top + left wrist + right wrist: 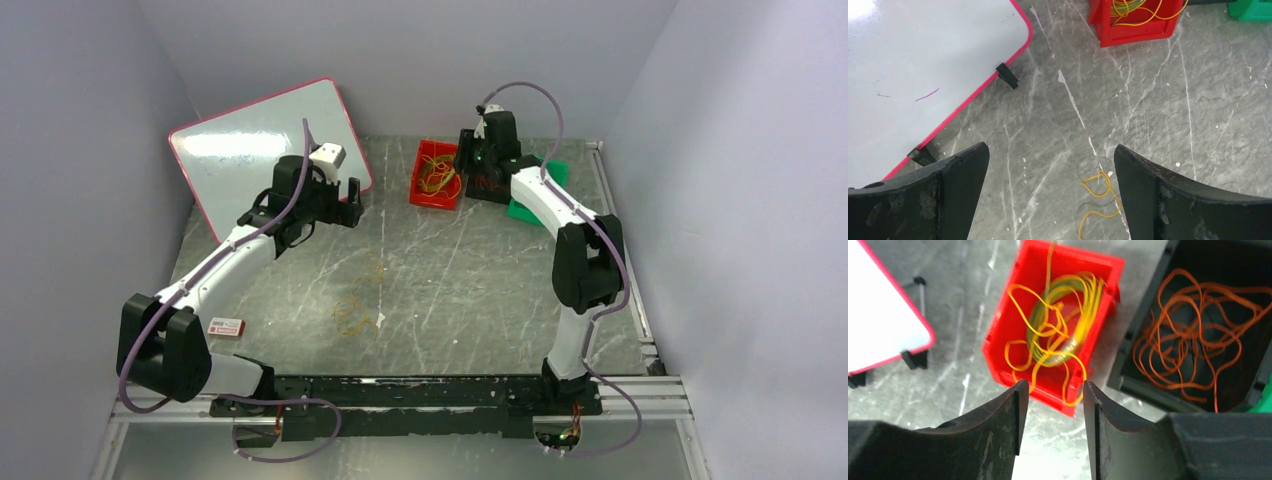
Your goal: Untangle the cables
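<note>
Black right fingers (998,430) are seen closest, standing partly apart with nothing gripped between them, poised over the near rim of the red bin (1110,277). Just beyond their tips the yellow cables (1063,315) are coiled inside that bin, and 1 loop is draped over the near rim, just ahead of the gap.

The step in hand is judged to be the sorting of yellow strands into this bin. For it to be done well, the draped loop should be nudged fully inside, and any lift should be made straight up so that no strand is snagged and dragged out.

To the right of these fingers the black bin (1138,325) is filled with orange cables (1193,340), apart from the yellow.

Left fingers (948,190) are spread wide and nothing is held. Below them, close to 1 finger, a loose yellow cable (1098,192) lies on the worktop (1173,125), so the sorting is judged unfinished. Far ahead of them a green bin (1253,10) is glimpsed; its contents cannot be made out.
</note>
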### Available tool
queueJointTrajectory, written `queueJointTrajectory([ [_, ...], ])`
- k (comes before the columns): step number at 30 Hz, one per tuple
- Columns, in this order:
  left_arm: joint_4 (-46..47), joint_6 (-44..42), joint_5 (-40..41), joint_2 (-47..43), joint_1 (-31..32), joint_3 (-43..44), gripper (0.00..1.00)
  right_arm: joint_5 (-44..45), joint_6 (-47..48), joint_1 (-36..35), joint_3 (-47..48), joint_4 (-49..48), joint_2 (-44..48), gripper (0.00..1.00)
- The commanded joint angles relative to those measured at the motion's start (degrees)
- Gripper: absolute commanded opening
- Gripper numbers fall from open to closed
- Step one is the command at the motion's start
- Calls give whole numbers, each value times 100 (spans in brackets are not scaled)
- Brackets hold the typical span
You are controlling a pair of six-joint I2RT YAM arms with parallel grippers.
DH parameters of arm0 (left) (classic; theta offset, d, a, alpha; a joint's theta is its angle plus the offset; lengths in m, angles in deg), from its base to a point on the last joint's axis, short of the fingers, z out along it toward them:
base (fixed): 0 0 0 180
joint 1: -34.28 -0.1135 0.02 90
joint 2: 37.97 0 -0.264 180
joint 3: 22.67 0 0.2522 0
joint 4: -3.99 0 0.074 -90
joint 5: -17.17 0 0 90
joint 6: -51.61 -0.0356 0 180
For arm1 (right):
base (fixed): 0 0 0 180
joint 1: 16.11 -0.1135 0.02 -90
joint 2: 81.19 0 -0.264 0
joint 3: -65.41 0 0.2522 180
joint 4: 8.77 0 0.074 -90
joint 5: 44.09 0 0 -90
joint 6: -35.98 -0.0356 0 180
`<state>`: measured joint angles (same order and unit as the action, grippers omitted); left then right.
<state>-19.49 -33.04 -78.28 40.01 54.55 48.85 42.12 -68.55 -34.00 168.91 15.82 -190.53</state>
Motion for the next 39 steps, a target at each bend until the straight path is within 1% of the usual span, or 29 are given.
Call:
queueJointTrajectory([
  [1,-83,-15,-196,51,-50,262,99,-304,-36,189,-239,176,97,46],
  [8,-101,-16,-214,78,-51,271,99,-1123,-314,496,-304,-60,-157,42],
  [14,-131,-39,-285,117,-52,296,98,-1394,-389,596,-300,-165,-412,41],
  [22,-164,-67,-347,156,-50,324,98,-1462,-431,596,-457,-248,-566,40],
  [28,-199,-77,-423,200,-52,350,97,-1438,-398,603,-464,-248,-608,37],
  [39,-210,-95,-405,191,-54,350,97,-1594,-478,622,-398,-318,-924,37],
])
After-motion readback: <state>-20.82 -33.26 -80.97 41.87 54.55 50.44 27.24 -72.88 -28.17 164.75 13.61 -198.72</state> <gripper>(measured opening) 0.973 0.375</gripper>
